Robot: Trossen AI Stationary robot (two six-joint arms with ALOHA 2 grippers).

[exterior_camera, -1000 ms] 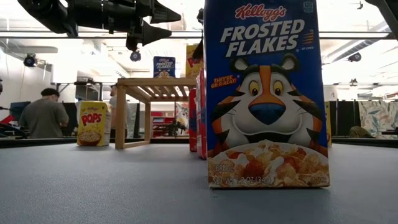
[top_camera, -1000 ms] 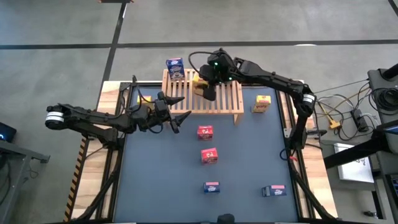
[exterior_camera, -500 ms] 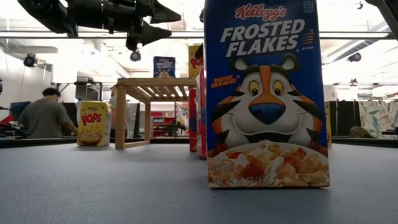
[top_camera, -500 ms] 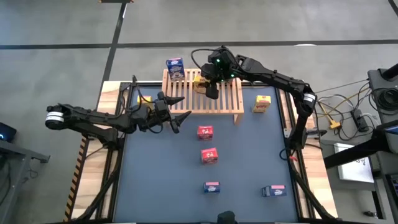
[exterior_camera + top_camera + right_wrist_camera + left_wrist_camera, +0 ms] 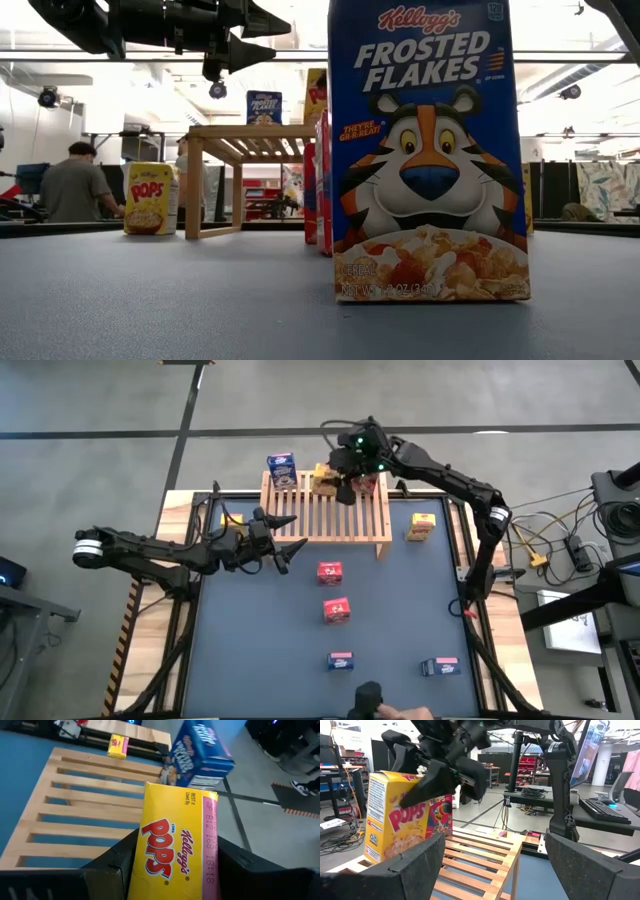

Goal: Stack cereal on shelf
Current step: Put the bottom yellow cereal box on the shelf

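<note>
The wooden rack point(image 5: 330, 520) stands at the table's far middle. A blue box point(image 5: 281, 467) stands on its far left corner and a red box point(image 5: 367, 482) on its far side. My right gripper point(image 5: 343, 488) is over the rack's far part, shut on a yellow Pops box point(image 5: 323, 480). My left gripper point(image 5: 292, 540) hovers open off the rack's near left corner. In the left wrist view the yellow box point(image 5: 395, 820) is upright with the red box point(image 5: 440, 815) behind it. Its bottom is hidden by my left finger. My right gripper pinches the yellow box between its two fingers, one finger point(image 5: 435, 780) on the printed front face near the top point(image 5: 412, 802), the other behind. It comes slanting down from above, with the box's top panel point(image 5: 175, 850) between the fingers. The box is upright over the slats; whether it rests on them I cannot tell.
On the table lie a yellow box point(image 5: 232, 518) left of the rack, another point(image 5: 422, 525) right of it, two red boxes point(image 5: 330, 572) point(image 5: 337, 610) and two blue ones point(image 5: 341, 660) point(image 5: 440, 667) nearer. A person's hand point(image 5: 400, 712) shows at the near edge.
My right gripper has shut on the yellow box and carried it over the slats toward the rack's far edge. A hand has come into view at the table's near edge.
</note>
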